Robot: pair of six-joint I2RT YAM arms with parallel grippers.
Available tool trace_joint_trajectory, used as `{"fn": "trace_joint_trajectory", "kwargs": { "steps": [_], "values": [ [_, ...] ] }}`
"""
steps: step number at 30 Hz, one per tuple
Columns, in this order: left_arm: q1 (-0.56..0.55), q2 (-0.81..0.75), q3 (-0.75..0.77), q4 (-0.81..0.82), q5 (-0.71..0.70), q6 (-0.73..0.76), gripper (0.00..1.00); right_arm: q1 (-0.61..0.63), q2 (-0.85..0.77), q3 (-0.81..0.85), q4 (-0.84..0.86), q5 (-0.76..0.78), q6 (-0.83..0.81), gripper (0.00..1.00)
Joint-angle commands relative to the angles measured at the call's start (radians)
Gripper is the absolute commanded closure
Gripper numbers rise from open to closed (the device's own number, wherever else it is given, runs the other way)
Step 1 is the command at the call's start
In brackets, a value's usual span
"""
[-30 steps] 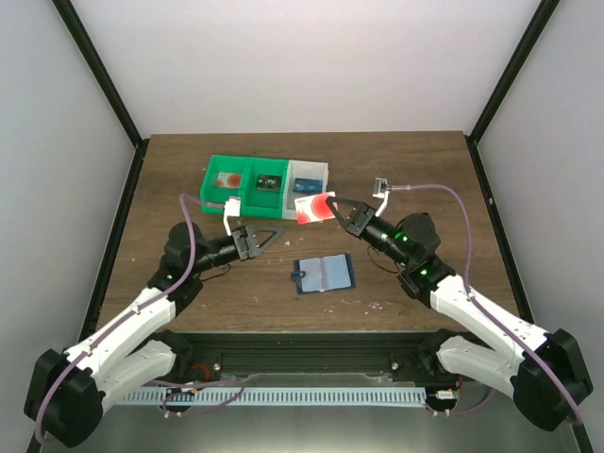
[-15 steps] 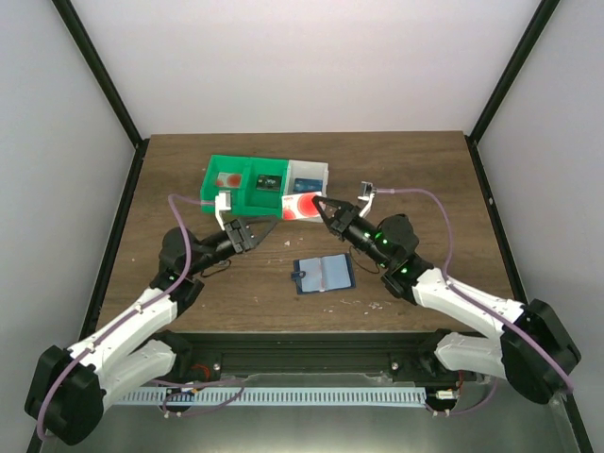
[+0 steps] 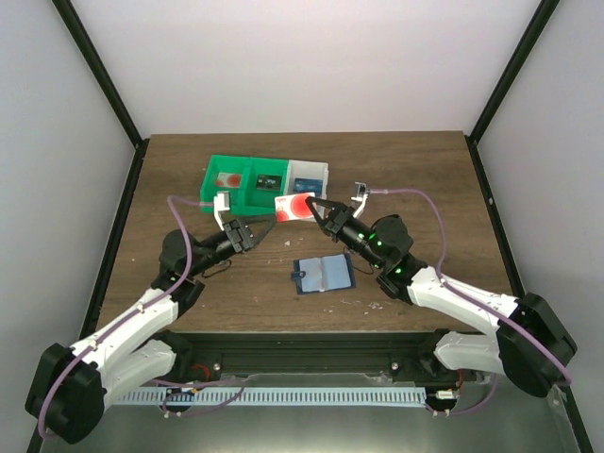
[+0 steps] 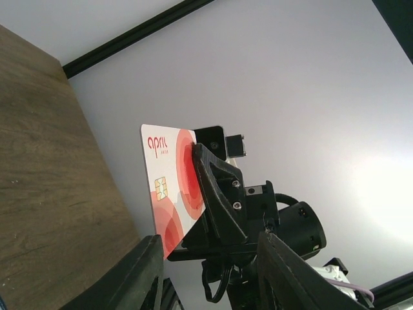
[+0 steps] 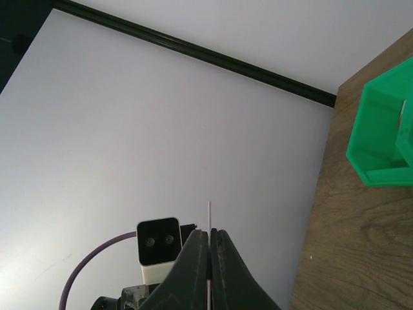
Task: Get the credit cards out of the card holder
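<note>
Top external view: my right gripper (image 3: pixel 316 209) is pinching one credit card (image 3: pixel 293 209) and has been carrying it leftward over the last second. It is now hanging above the table (image 3: pixel 415 189), just in front of the bins. My left gripper (image 3: pixel 262 229) has been narrowing from a wider spread to about half open. It is holding nothing and pointing at the card, near it but not touching. I am reading this as a hand-across being lined up, so this card is already out. The card holder (image 3: pixel 324 274) is lying open and flat between my arms, well apart from both grippers. Whether cards are remaining in it I cannot tell. The green bin (image 3: pixel 243 179) is holding a red-spotted card in its left compartment, and the white bin (image 3: pixel 309 175) is adjoining it.

Left wrist view: the card is facing me, chip and red spot showing, with the right fingers (image 4: pixel 216 187) covering its right part. My own fingers (image 4: pixel 147 268) are standing apart below it. Only the card's free left part is offering a grip.

Right wrist view: my jaws are pressing together on the card's thin edge. Nothing is standing between the two grippers.
</note>
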Motion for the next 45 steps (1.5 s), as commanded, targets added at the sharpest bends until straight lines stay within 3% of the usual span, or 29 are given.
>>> {"fn": "trace_joint_trajectory", "kwargs": {
  "steps": [1,14,26,30,32,38,45],
  "values": [
    [0.001,0.010,0.007,0.035,0.013,0.005,0.58,0.012,0.001,0.049,0.030,0.026,0.002,1.00],
    [0.001,0.001,0.002,0.032,0.018,-0.005,0.54,0.014,-0.016,0.035,0.018,0.042,-0.001,1.00],
    [0.001,0.046,0.011,0.058,0.011,-0.012,0.76,0.021,0.017,0.047,0.037,-0.008,0.023,0.99],
    [0.001,0.043,0.004,0.077,0.003,-0.011,0.99,0.022,0.009,0.031,0.027,-0.014,0.020,1.00],
    [0.003,0.032,0.001,0.073,-0.002,0.001,1.00,0.021,-0.001,0.016,0.020,-0.020,0.019,0.97],
    [0.029,0.008,0.033,-0.022,0.029,0.102,1.00,0.022,-0.068,-0.036,-0.046,-0.012,-0.038,0.60],
    [0.094,-0.017,0.100,-0.226,0.102,0.242,1.00,0.021,-0.217,-0.053,-0.305,-0.035,-0.262,0.21]
  ]
}}
